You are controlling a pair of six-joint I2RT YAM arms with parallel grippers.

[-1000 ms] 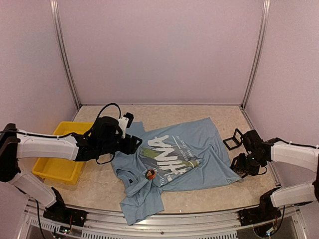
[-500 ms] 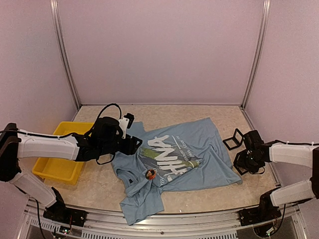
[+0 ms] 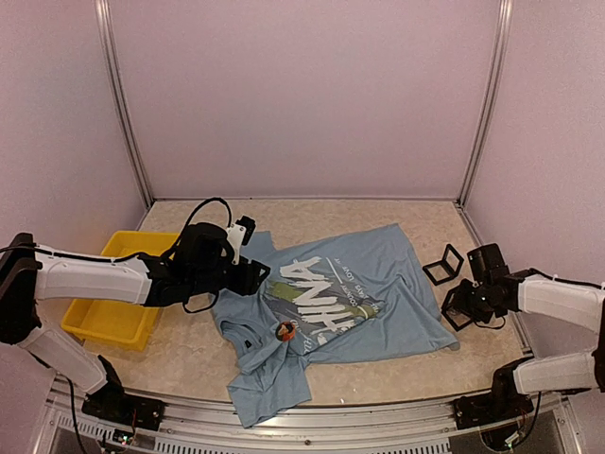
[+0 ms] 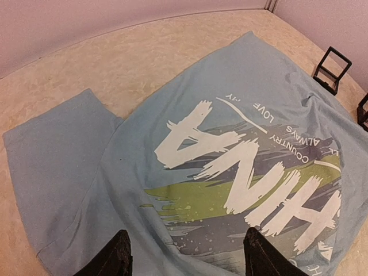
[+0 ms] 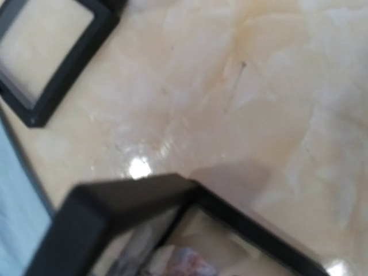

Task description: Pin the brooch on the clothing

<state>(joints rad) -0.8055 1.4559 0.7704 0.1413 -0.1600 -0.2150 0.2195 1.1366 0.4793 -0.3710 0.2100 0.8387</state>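
Note:
The clothing (image 3: 378, 303) lies spread on the table, a light blue T-shirt with white lettering and green strokes; the left wrist view shows it (image 4: 86, 172) too. A small round orange and dark brooch (image 3: 284, 330) sits on it near the collar. My left gripper (image 3: 257, 275) hangs over the shirt's left part, open (image 4: 187, 259), with only cloth below it. Off the shirt's right edge, my right gripper (image 3: 460, 305) is at a small black framed box (image 5: 132, 195). Its fingers do not show.
A second black framed box (image 3: 441, 264) stands open beyond the right gripper, also visible in the wrist views (image 4: 332, 69) (image 5: 80, 63). A yellow tray (image 3: 95, 326) sits at the left under the left arm. Walls close the table on three sides.
The right arm has drawn a little toward the far wall. The left arm and the shirt stay as they were.

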